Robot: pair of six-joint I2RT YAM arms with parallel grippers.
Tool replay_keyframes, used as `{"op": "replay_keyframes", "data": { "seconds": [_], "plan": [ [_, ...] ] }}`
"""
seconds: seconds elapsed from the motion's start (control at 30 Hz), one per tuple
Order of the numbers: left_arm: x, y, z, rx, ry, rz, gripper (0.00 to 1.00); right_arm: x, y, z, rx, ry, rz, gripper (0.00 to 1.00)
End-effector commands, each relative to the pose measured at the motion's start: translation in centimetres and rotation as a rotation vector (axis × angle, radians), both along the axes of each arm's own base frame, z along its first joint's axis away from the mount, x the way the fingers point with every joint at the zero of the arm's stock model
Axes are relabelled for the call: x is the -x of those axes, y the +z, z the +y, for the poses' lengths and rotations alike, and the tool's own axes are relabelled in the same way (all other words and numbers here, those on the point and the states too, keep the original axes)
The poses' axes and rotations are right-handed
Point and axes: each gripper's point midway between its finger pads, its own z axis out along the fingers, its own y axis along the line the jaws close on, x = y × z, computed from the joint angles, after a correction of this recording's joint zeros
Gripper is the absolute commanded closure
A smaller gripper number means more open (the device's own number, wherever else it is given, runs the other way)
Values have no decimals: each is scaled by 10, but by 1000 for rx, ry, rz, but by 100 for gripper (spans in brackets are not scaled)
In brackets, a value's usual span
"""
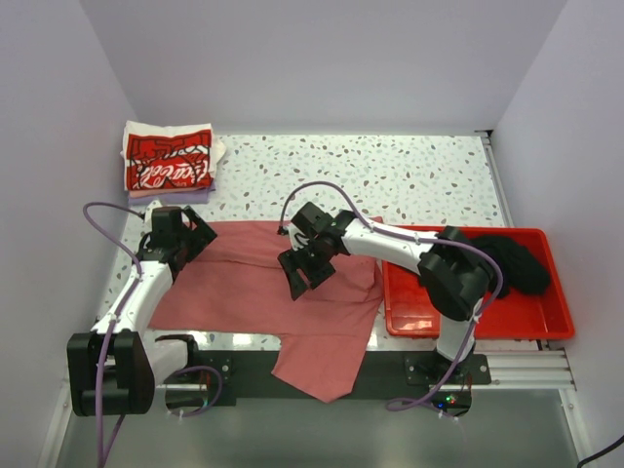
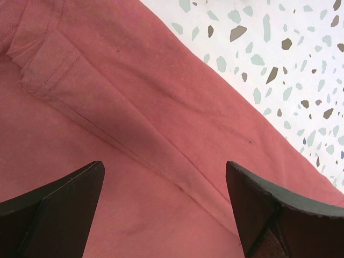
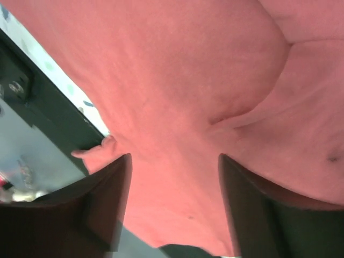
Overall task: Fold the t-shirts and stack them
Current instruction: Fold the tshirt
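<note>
The dusty-red t-shirt [image 1: 255,283] lies spread on the table, one part hanging over the near edge. My left gripper [image 1: 198,239] is open above its far left edge; the left wrist view shows a sleeve seam [image 2: 161,161] between the fingers. My right gripper [image 1: 302,278] is open above the shirt's middle, with red cloth [image 3: 177,107] below it in the right wrist view. A folded stack with the white and red Coca-Cola shirt [image 1: 168,161] on top sits at the far left. A black shirt [image 1: 512,261] lies in the bin.
A red plastic bin [image 1: 419,310] stands at the right, near the table's front edge. The speckled tabletop [image 1: 390,175] shows behind the red shirt. Walls close in on the left, right and back. The black base rail [image 1: 244,375] runs along the front.
</note>
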Motion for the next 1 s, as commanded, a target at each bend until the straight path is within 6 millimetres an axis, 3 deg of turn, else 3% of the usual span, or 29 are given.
{"op": "replay_keyframes", "data": {
  "seconds": [0.0,0.17,0.33,0.47,0.57,0.8,0.97],
  "plan": [
    [-10,19,2,-14,2,-58,0,0,19,7,-60,28,-38,1],
    [-14,22,1,-10,3,-64,0,-19,45,-11,-17,-33,-187,1],
    [-23,16,0,1,4,-63,0,-52,48,-43,51,-183,-253,1],
    [-29,3,-1,4,-7,-38,0,-88,35,-76,128,-313,-279,1],
    [-33,-11,3,-5,4,-11,0,-107,23,-86,186,-348,-300,1],
    [-40,-48,22,21,34,67,0,-138,-13,-93,278,-390,-282,1],
    [-44,-59,26,28,30,86,0,-156,-32,-100,308,-413,-263,1]
  ]
}}
